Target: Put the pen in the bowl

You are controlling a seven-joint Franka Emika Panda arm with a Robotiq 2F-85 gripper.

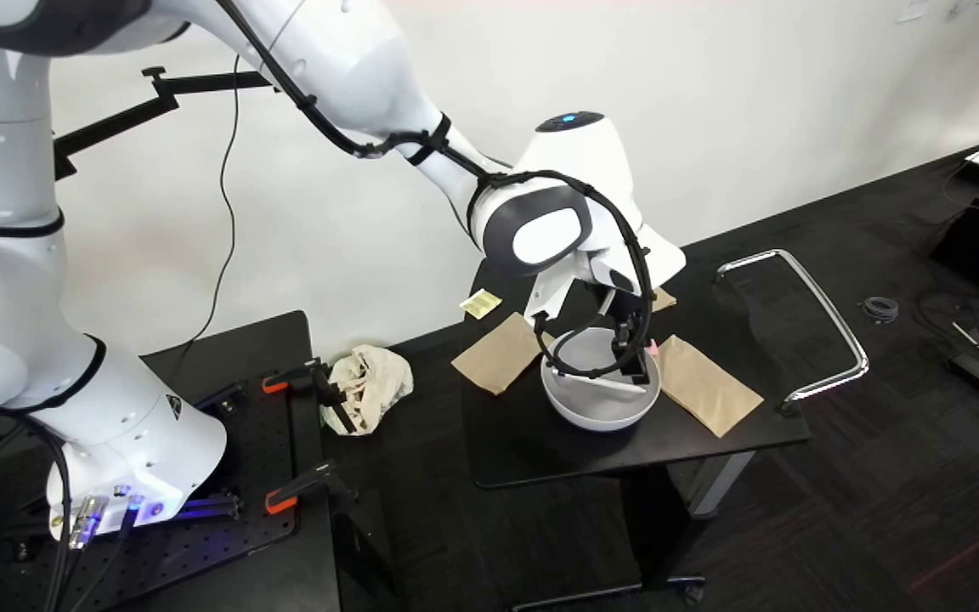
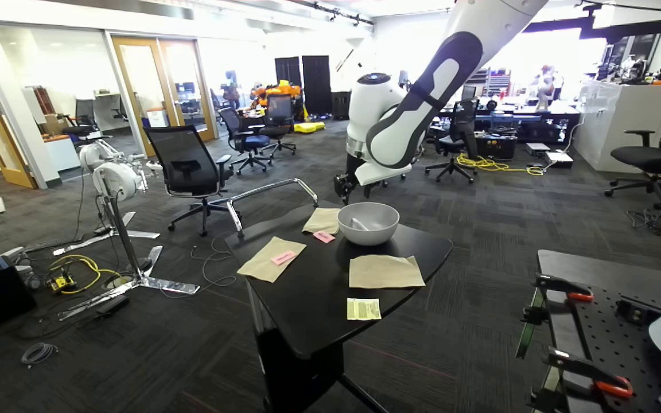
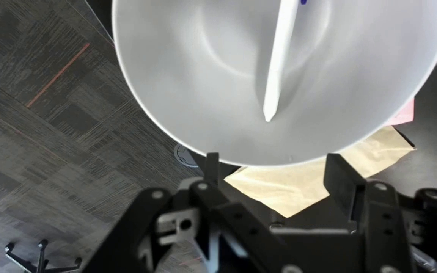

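Observation:
The light-grey bowl (image 1: 596, 418) stands on the black table; it also shows in an exterior view (image 2: 372, 232) and in the wrist view (image 3: 165, 76). The pen (image 3: 278, 57) looks white, with a pointed tip and a bit of dark purple at the far end. It lies inside the bowl, leaning on the inner wall; both exterior views show it there too (image 1: 617, 385) (image 2: 359, 224). My gripper (image 3: 272, 163) is open and empty, its fingers apart near the bowl's rim. In an exterior view the gripper (image 2: 344, 188) is above and behind the bowl.
Tan cards lie around the bowl on the black table (image 1: 532, 459), such as a tan card (image 2: 387, 272) close to it. Pink packets (image 2: 323, 236) and a yellow packet (image 2: 363, 308) lie there too. A chrome rail (image 1: 825, 306) rises at the table's edge.

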